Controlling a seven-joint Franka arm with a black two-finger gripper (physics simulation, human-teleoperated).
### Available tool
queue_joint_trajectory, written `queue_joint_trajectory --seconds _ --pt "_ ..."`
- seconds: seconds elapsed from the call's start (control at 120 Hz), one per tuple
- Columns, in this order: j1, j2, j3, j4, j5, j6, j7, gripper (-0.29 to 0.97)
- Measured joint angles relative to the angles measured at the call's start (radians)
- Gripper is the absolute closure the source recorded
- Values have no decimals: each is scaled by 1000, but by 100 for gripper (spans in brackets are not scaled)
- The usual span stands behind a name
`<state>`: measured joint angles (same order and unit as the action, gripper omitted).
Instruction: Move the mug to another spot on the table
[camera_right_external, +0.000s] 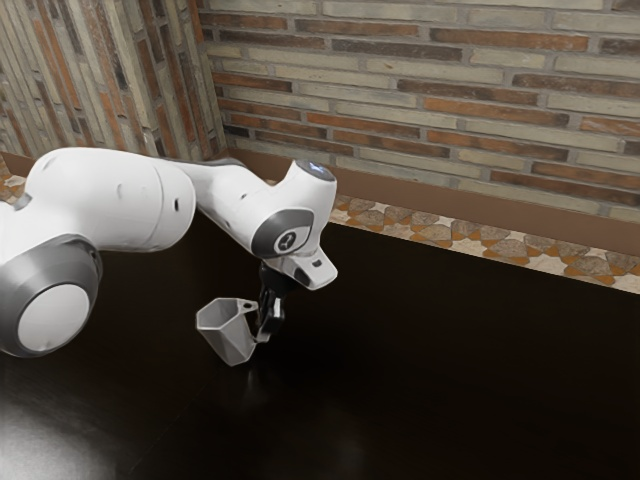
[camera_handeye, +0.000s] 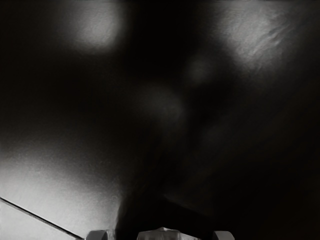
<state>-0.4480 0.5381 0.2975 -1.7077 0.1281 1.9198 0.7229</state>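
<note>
Gripper on tilted, faceted grey mug

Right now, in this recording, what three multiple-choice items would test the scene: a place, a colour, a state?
1. Where is the mug from the gripper?
A. right beside it, toward the exterior view's left
B. on a shelf
C. in a drawer
2. What colour is the mug?
A. red
B. grey
C. green
3. What is the mug's pose?
A. upright
B. tilted
C. upside down

Answers: 1 A, the mug sits against the gripper on that side. 2 B, its faceted body is pale grey. 3 B, its rim slants while the fingers clamp its handle side.
</note>
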Motion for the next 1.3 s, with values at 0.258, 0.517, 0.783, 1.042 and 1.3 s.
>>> queue_joint_trajectory --seconds 0.258,0.517,0.783,1.042,1.3 --pt "0 1 -1 3 -2 7 -1 14" --pt "2 1 -2 6 -22 23 -2 4" --pt "6 1 -2 32 -63 61 -2 1" --pt "3 -127 -2 89 -110 70 -6 0" --pt "237 -408 -44 118 -186 -91 -228 0"
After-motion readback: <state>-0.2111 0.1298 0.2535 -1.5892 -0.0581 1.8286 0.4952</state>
